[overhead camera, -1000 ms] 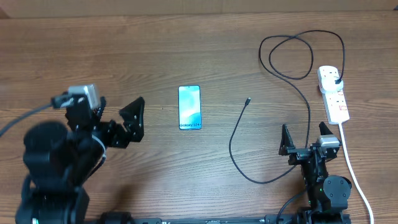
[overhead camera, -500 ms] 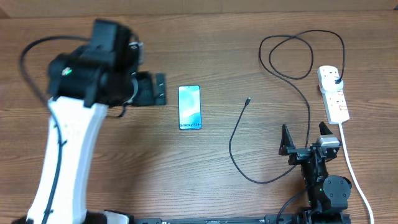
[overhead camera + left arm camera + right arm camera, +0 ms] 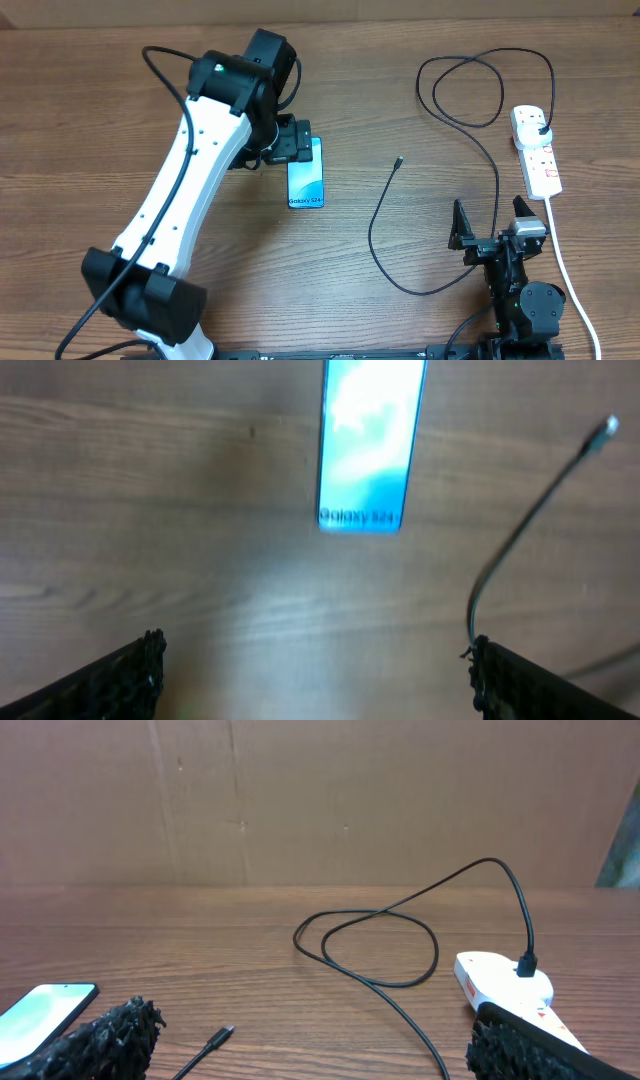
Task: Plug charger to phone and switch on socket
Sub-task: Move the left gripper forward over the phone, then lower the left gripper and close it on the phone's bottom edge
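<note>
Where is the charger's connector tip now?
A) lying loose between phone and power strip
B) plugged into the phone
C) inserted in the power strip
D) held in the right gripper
A: the connector tip lies loose, clear of the phone, nothing gripping it.

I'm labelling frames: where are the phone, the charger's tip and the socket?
phone [image 3: 306,186], overhead view, lower screen.
charger [image 3: 399,161], overhead view, loose connector tip.
socket [image 3: 540,160], overhead view, middle of white body.

Phone [image 3: 308,182] far corner hidden under left end effector [image 3: 292,143].
</note>
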